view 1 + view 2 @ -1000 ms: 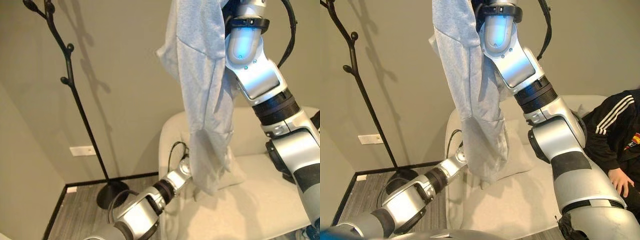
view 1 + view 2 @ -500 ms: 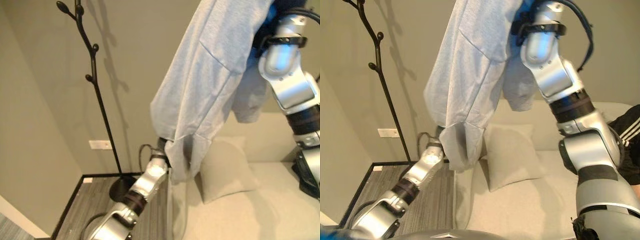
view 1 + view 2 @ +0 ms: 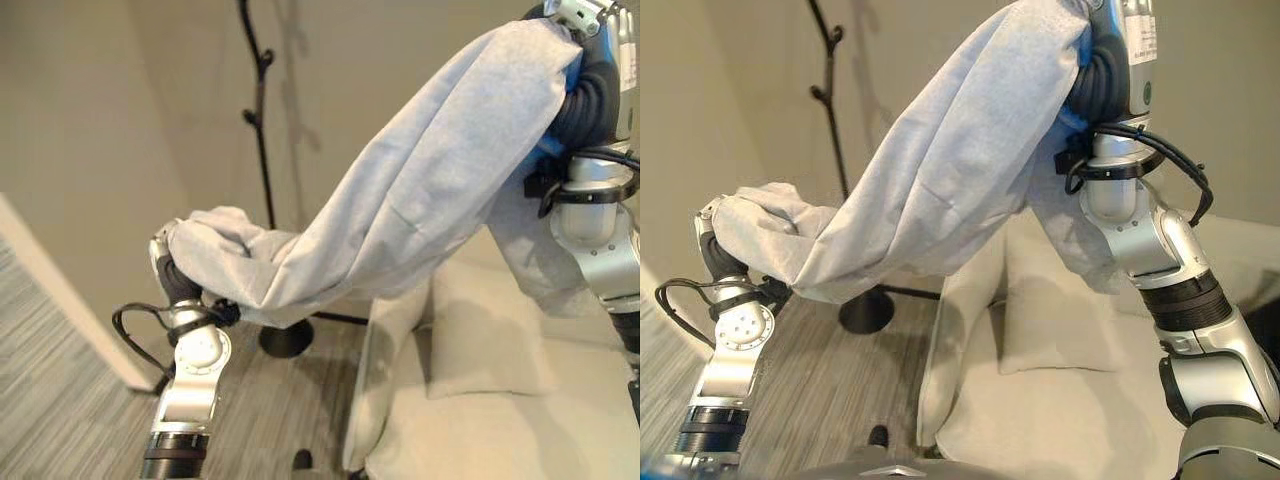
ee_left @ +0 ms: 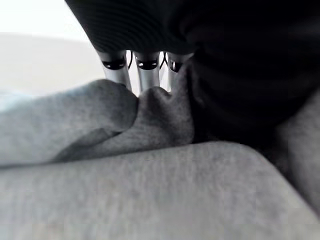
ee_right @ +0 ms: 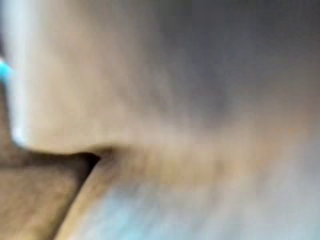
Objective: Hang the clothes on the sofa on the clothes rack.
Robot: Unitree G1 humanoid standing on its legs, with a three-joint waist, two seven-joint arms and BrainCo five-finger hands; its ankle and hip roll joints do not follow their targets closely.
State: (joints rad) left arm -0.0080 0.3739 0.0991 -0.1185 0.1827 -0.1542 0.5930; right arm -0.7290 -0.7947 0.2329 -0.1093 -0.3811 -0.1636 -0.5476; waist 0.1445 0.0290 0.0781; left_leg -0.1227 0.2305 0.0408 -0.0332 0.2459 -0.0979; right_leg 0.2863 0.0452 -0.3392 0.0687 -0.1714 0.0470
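Note:
A light grey garment [image 3: 430,190] stretches in a long sling from my raised right arm at the upper right down to my left hand [image 3: 178,280]. The left hand is held up at the left, its fingers [image 4: 117,70] sunk into a bunched end of the cloth [image 4: 150,190] and gripping it. My right hand [image 3: 1102,85] is high up, its dark cover half wrapped by the garment and its fingers hidden. The black branch-like clothes rack [image 3: 262,110] stands against the wall behind the cloth, between both hands; its round base [image 3: 285,340] rests on the floor.
A cream sofa [image 3: 480,430] with a square pillow [image 3: 480,330] fills the lower right, under my right arm. Striped wood floor lies to the left. A wall end with a pale edge face runs close by my left arm.
The view has swung left. My left hand has risen and pulled the garment's lower end up and out to the left, so the hanging cloth now spans between both arms.

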